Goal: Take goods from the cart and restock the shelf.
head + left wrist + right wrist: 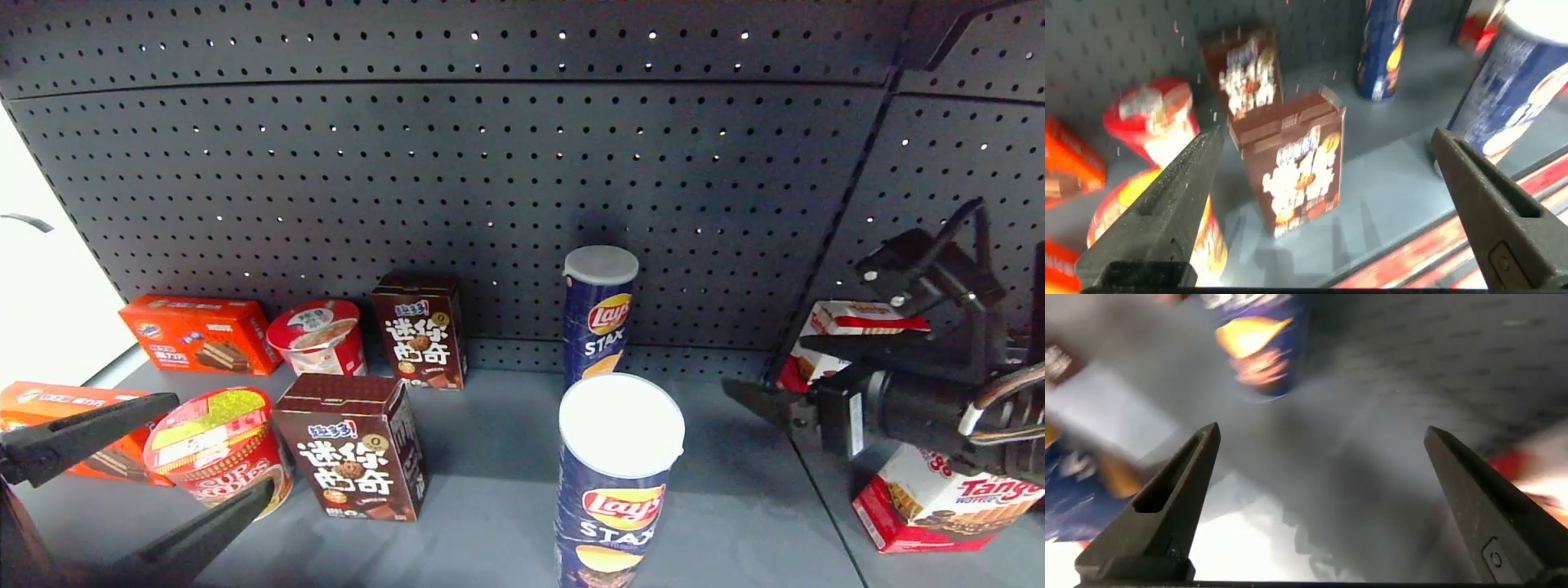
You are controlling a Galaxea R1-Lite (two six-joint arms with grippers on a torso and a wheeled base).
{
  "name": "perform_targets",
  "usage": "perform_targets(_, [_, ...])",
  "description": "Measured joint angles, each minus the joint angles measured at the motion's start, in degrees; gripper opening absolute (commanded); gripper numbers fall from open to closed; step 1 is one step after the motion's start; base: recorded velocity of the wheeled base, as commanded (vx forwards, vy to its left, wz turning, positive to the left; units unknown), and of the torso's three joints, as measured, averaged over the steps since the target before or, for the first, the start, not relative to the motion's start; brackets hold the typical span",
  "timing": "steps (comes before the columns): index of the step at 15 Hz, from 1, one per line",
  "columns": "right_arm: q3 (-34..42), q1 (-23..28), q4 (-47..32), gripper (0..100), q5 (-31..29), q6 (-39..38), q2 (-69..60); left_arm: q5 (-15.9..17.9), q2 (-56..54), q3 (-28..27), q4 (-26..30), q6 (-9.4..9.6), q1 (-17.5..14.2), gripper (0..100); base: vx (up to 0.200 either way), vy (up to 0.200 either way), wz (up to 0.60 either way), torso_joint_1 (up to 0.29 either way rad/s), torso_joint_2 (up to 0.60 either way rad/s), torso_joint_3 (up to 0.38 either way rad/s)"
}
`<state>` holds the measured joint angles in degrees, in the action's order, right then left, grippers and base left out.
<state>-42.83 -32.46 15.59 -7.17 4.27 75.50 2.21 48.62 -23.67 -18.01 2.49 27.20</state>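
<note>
Though spread wide, holding nothing: left gripper [222,442], lower left of head view, tips overlapping a red noodle cup [208,429]. Just right of it, near brown box [351,445], upright. Farther up: far brown box [420,331], second noodle cup [318,335], orange box [200,331], all by the pegboard [490,163]. Likewise open, empty: right gripper [766,365], right edge, tips pointing left. Centre, upright on grey shelf [490,457], two blue chip cans: front can [620,474] low in frame, back can [600,314] above it, apart. Red-and-white box [939,506] at lower right, below the right gripper's arm.
</note>
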Motion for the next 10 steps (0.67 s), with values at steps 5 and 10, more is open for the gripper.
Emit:
perform_targets(5, [0.35, 17.31, 0.63, 100, 0.17, 0.18, -11.78, -3.90, -2.93, 2.40, -0.09, -0.02, -5.92, 100, 0.000, 0.000, 0.00, 0.000, 0.00, 0.000])
perform_targets(10, [10.93, 32.99, -0.38, 100, -0.02, -1.16, -29.22, -8.72, -10.14, 9.73, 0.16, 0.11, -14.23, 100, 0.000, 0.000, 0.00, 0.000, 0.00, 0.000])
